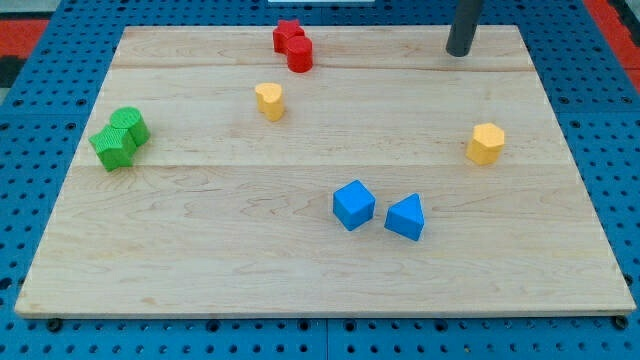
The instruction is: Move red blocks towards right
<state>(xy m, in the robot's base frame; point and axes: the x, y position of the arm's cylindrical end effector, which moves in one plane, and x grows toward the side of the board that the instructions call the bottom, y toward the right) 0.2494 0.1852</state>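
Two red blocks sit touching near the view's top, left of centre: a red star-shaped block [288, 34] and a red round block [300, 55] just below and right of it. My tip [459, 52] is at the view's top right, far to the right of both red blocks and touching no block.
A yellow heart-like block [269, 100] lies below the red pair. A yellow hexagonal block [486, 143] is at the right. A blue cube [353, 204] and a blue triangular block [406, 217] sit at centre bottom. Two green blocks [119, 138] touch at the left. The wooden board [200, 250] rests on a blue pegboard.
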